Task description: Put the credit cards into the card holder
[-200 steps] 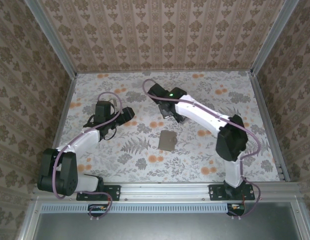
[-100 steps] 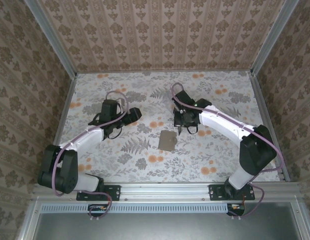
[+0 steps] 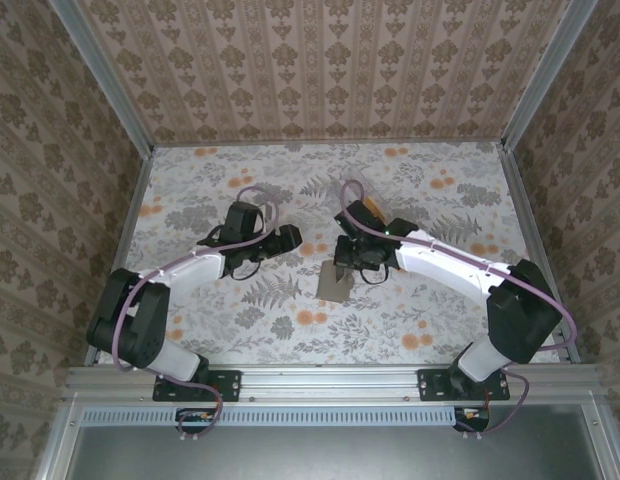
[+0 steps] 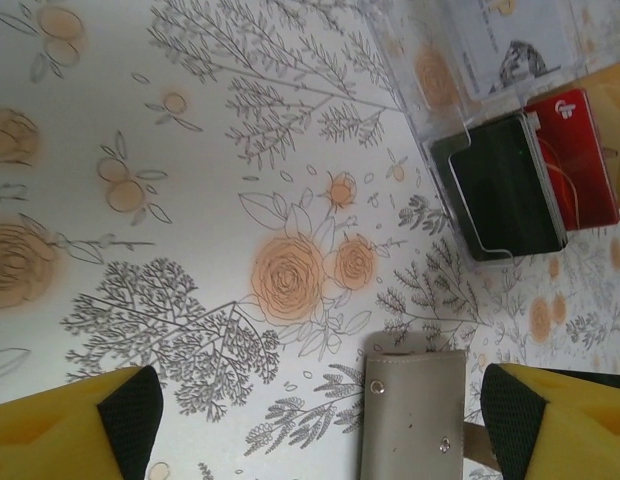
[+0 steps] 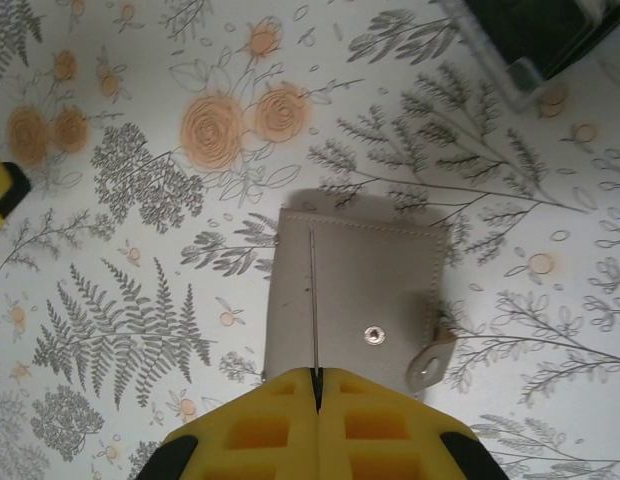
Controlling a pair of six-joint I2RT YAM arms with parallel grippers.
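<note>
While its yellow fingers (image 5: pixel 252 430) press together, the right gripper (image 5: pixel 316 385) clamps a thin credit card (image 5: pixel 313 300) edge-on, directly above the grey card holder (image 5: pixel 375 290) lying flat just ahead. The left gripper (image 4: pixel 320 412) stands wide apart, the holder low between its fingers. Farther ahead, to its right, a clear box (image 4: pixel 422 80) holds a stack of black cards, 1 red card and 1 orange-yellow card.
</note>
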